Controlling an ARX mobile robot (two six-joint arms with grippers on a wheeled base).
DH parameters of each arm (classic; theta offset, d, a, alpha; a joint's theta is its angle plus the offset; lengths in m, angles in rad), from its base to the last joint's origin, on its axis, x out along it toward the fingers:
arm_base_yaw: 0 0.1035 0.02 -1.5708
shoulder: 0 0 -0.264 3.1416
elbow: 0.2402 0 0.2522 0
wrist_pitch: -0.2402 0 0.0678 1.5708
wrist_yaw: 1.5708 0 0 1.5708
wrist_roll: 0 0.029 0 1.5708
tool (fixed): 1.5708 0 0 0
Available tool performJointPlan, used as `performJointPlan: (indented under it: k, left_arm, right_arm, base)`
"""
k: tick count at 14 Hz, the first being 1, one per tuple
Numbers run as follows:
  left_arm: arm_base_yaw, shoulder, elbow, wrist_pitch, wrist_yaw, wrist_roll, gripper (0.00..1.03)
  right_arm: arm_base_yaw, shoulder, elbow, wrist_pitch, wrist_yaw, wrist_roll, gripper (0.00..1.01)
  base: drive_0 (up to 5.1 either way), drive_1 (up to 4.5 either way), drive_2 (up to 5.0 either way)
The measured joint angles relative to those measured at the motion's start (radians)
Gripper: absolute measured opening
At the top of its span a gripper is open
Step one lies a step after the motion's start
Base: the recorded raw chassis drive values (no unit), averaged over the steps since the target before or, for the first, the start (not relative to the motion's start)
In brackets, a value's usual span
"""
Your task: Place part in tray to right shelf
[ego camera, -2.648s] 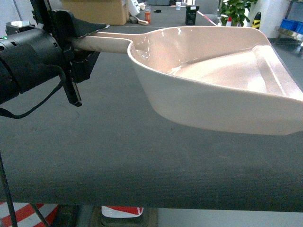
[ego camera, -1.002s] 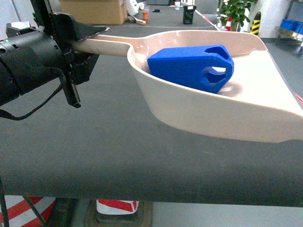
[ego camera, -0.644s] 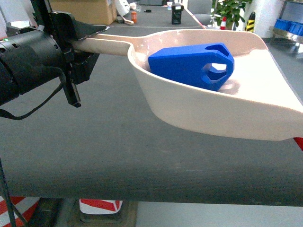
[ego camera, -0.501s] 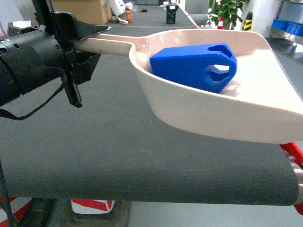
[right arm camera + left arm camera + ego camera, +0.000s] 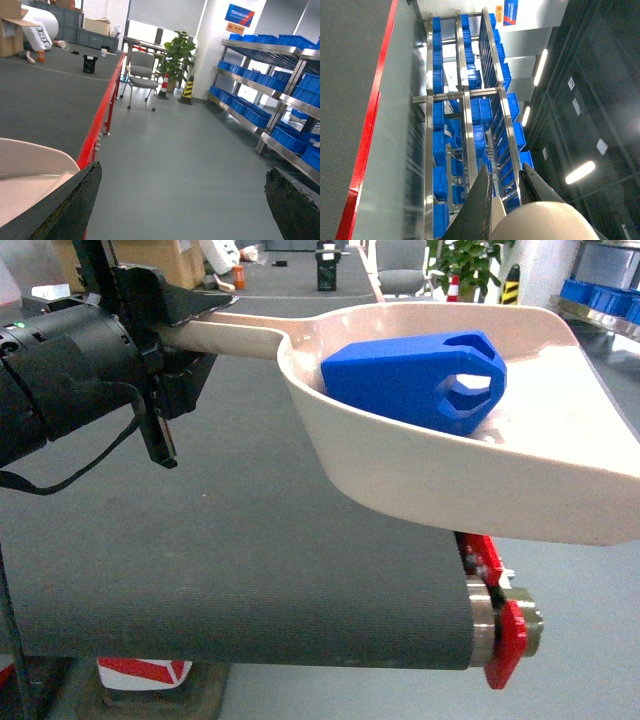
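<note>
The left gripper (image 5: 170,330) is clamping the long handle of the scoop (image 5: 560,490), its fingers (image 5: 485,200) pressing on either side of the rounded handle end in the left wrist view. The scoop is hanging out past the end of the dark conveyor belt (image 5: 230,570), mouth pointing right. The blue part (image 5: 415,380) is lying inside the scoop, leaning against the back wall with its looped end toward the open mouth. The right gripper (image 5: 182,200) is holding nothing, its two dark fingers spread wide apart at the bottom corners of its own camera view.

The main risk, as I judge it, is the part sliding out. It is resting loose on a smooth sloping floor, and the mouth has no lip; any downward tip of the mouth or a sharp stop while the base is turning could send it off the front edge onto the floor before reaching the shelf (image 5: 280,105). The long handle is also being held at its far end only, so the load could twist it in the fingers.

A blue sign (image 5: 240,15) with an orange corner is hanging on the far wall, and another is showing beside the racks in the left wrist view; the writing on both is too small to read.
</note>
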Motion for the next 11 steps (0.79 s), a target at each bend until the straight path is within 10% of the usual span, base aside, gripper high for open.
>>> performJointPlan:
  k: [11]
  left_arm:
    - [0.000, 0.000, 0.000, -0.005, 0.000, 0.001, 0.13]
  right_arm:
    - [0.000, 0.001, 0.000, -0.003, 0.000, 0.000, 0.98]
  base:
    - [5.0, -2.39, -2.4]
